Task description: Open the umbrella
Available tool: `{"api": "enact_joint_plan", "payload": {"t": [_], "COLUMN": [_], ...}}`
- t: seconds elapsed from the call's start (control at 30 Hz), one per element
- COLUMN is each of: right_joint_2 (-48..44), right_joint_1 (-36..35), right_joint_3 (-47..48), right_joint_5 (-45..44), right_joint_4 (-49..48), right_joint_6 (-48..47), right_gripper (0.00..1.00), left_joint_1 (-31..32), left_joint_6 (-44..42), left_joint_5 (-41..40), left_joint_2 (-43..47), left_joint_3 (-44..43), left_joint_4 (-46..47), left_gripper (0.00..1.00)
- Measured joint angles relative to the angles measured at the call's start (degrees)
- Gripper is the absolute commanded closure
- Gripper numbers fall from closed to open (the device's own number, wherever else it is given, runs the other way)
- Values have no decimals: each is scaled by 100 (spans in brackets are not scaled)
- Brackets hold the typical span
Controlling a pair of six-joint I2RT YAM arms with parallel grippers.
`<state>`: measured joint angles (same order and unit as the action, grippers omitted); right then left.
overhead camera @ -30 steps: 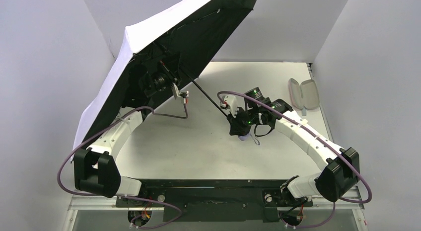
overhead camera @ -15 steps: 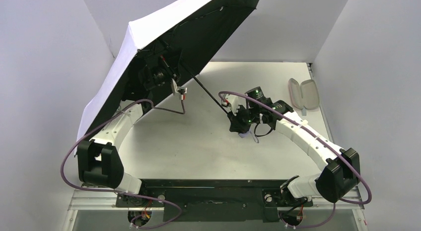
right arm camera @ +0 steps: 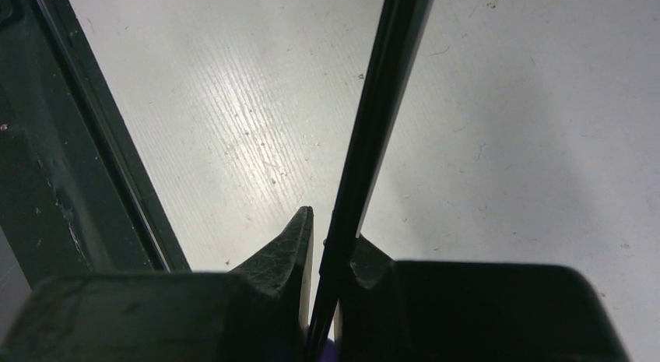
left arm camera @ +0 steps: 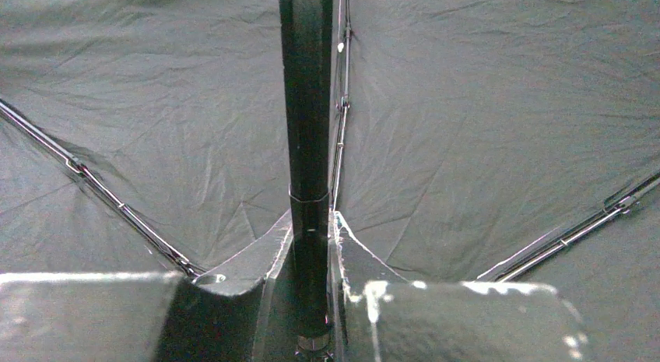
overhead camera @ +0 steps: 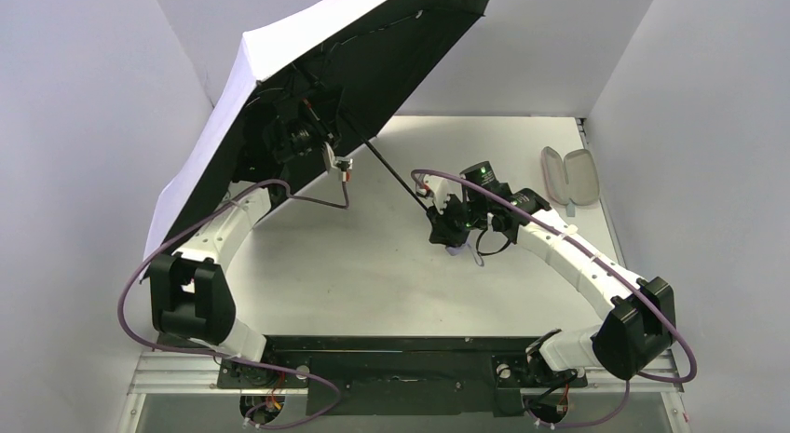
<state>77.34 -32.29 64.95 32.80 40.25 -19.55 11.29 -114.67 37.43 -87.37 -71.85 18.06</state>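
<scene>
Overhead, the umbrella stands spread left of the case on the desk, both jaws clamped on its shaft: left gripper high, right gripper low.

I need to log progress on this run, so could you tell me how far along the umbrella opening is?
Mostly done: the umbrella's canopy is spread wide, its ribs fanned across the black underside in the left wrist view. In hand: the left gripper is shut on the shaft up under the canopy, and the right gripper is shut on the shaft near the handle. Left: whether the canopy has locked open cannot be told; both grippers have yet to let go.
</scene>
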Motion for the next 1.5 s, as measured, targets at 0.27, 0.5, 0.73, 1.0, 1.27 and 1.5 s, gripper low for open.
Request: {"api": "enact_joint_plan", "payload": {"t": [0.27, 0.5, 0.73, 1.0, 1.27, 1.5], "right_joint_2": [-9, -44, -79, -107, -107, -107], "right_joint_1": [2, 9, 13, 13, 42, 46], "right_joint_3": [-42, -72, -109, -151, -157, -153], "right_joint_5": [-81, -219, -315, -474, -610, -658], "right_joint_4": [-170, -304, -415, -529, -654, -706], "right_joint_6": [39, 72, 63, 44, 22, 4], "right_gripper": [100, 100, 100, 100, 100, 100], "left_joint_1": [0, 0, 0, 0, 0, 0], "left_joint_6": [-13, -50, -79, -111, -133, -133], "left_joint_5": [-11, -11, -11, -13, -24, -46], "left_joint_2": [-238, -409, -540, -695, -914, -966], "left_joint_3": [-254, -455, -623, -831, -1143, -1228], "left_joint_4": [-13, -63, -166, -269, -413, -459], "left_gripper": [100, 99, 96, 93, 92, 100]}}
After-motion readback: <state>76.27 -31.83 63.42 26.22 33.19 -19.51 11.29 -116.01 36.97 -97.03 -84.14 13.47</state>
